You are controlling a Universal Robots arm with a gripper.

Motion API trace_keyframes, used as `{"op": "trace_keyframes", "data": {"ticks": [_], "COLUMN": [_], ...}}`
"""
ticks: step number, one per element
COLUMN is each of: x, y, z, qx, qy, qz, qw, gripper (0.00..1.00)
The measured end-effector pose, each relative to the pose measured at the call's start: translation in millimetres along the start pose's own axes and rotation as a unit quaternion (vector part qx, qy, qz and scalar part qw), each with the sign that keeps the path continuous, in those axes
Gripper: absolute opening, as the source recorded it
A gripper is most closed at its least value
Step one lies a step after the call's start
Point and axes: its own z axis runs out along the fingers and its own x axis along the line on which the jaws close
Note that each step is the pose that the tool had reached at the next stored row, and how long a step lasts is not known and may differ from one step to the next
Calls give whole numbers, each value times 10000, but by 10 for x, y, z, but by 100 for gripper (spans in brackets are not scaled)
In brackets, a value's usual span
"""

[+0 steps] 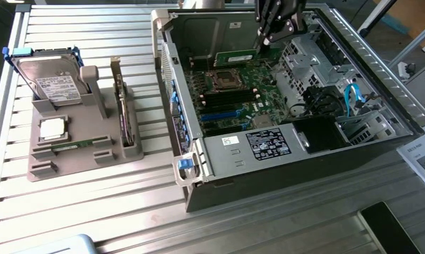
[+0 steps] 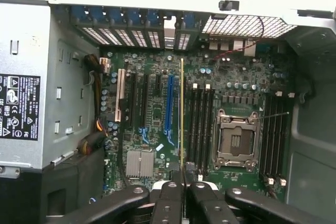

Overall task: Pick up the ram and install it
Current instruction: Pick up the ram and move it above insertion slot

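One long, narrow green circuit-board stick with dark chips, the ram [image 1: 235,55], hangs inside the open grey metal computer case [image 1: 269,185] in the exterior view. It is pinched by the black two-fingered gripper [image 1: 267,41] reaching down from above. The jaws are nearly closed, seemingly around the stick's middle. The ram therefore runs out to both sides in the exterior view, its long axis roughly level. It appears over the far part of the green motherboard [image 1: 269,87], beyond the square silver processor socket [image 1: 223,79]. The black memory slots [image 1: 230,98] lie nearer and run much the same way as the stick. Well apart, outside the case on the exterior view's left, a second green stick [image 1: 78,144] lies in a grey plastic holder tray [image 1: 64,159].

From the wrist view, the ram [image 2: 181,114] shows edge-on as a thin pale line running straight away from the gripper [image 2: 184,183], whose fingers [image 2: 169,200] clamp it. That line lies between the long blue expansion slot [image 2: 169,103] and the bank of black memory slots [image 2: 202,121], parallel to both. It sits just beside the memory slots, not over one. By my judgement the direction matches, with a small sideways offset away from the socket [image 2: 236,140].
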Motion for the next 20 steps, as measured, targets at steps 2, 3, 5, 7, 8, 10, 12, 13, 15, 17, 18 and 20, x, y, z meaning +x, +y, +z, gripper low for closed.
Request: {"op": "trace_keyframes", "data": {"ticks": [2,3,5,7,8,10,12,13,15,17,18,20], "x": [-30,-41,-65,-72,-73,-76,-78,-78,-79,-80,-80,-81], "y": [-2,-3,-5,-6,-6,-6,-6,-7,-7,-7,-7,-7], "z": [0,1,2,10,13,29,48,54,69,81,86,93], "qx": [0,0,1,1,2,1,2,2,2,2,2,2], "qy": [1,0,0,-1,-1,-1,-2,-2,-3,-3,-2,-2], "qz": [0,0,0,-1,0,0,0,0,0,0,0,0], "qw": [10000,10000,10000,10000,10000,10000,10000,10000,10000,10000,10000,10000], "gripper": [12,12,12,12,12,12,12,12,12,12,12,12]}}
